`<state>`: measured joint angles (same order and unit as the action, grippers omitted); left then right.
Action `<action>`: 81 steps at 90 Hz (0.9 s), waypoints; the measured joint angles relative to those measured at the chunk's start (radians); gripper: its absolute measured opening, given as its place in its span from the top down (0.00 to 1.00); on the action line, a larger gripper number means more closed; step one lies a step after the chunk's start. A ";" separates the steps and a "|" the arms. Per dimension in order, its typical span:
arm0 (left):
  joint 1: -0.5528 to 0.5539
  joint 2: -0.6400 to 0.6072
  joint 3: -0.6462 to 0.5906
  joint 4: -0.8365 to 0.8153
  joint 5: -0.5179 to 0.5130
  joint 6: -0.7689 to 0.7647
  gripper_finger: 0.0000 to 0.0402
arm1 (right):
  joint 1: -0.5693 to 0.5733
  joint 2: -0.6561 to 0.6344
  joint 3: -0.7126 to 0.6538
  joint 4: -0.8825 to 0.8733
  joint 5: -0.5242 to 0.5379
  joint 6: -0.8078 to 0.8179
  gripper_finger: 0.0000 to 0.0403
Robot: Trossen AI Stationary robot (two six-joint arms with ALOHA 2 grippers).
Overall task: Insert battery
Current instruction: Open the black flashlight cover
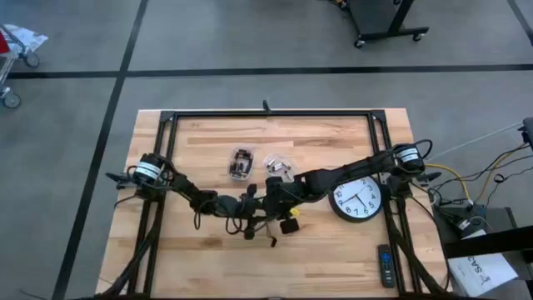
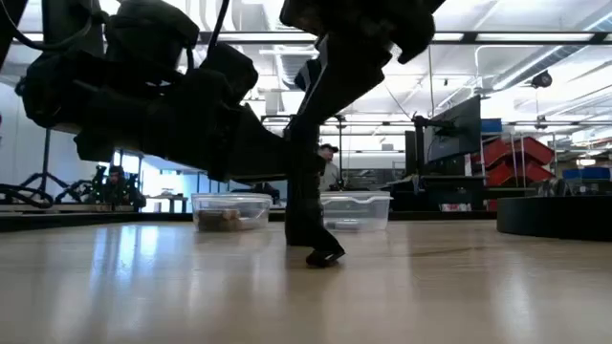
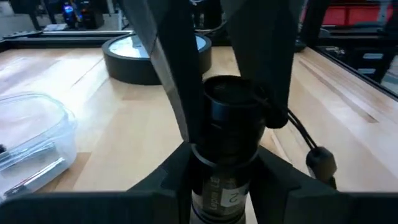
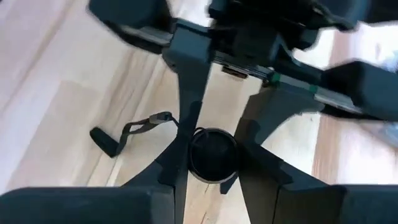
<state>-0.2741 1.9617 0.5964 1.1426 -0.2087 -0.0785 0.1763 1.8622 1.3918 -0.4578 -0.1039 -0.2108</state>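
Right at your left fingers [image 3: 168,177] sits the flashlight [image 3: 227,134], a dark tube with a pale label low on its body. Those fingers are clamped on its lower part, one on each side. The right fingers [image 4: 165,183] are closed on the same flashlight at its round end, which faces the right wrist camera dead on. So both pairs meet on the one tube, tips almost touching each other, over the middle of the table [image 1: 333,137].

Just off the fingers, a dark strap [image 4: 134,129] trails from the flashlight and hangs in the air above the wood, ending in a small dark toggle. You cannot make out a battery anywhere near the fingers.

A little beyond the fingers you have two clear plastic tubs. One tub [image 1: 241,164] holds dark pieces that you cannot tell apart. The second tub [image 1: 279,167] stands just beside it, with pale contents.

Farther out, past the right fingers and under the right arm, a round clock [image 1: 356,200] lies face up. Farthest from both pairs of fingers, a dark remote [image 1: 385,265] lies near the table's front corner on the right arm's side.
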 joint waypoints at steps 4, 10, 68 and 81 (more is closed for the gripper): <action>0.000 0.000 0.000 -0.001 0.020 0.004 0.77 | -0.002 0.000 0.000 0.000 -0.026 -0.048 0.77; 0.000 0.000 0.000 -0.003 0.044 0.010 0.77 | -0.002 0.001 0.000 0.001 -0.052 -0.119 0.77; 0.001 0.000 -0.001 -0.017 0.035 -0.038 0.77 | 0.001 0.001 0.109 -0.136 0.023 0.481 0.56; 0.001 0.000 -0.001 -0.017 0.035 -0.037 0.77 | 0.008 0.003 0.109 -0.141 0.067 0.756 0.57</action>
<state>-0.2729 1.9621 0.5953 1.1252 -0.1741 -0.1160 0.1839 1.8656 1.5006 -0.5989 -0.0369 0.5448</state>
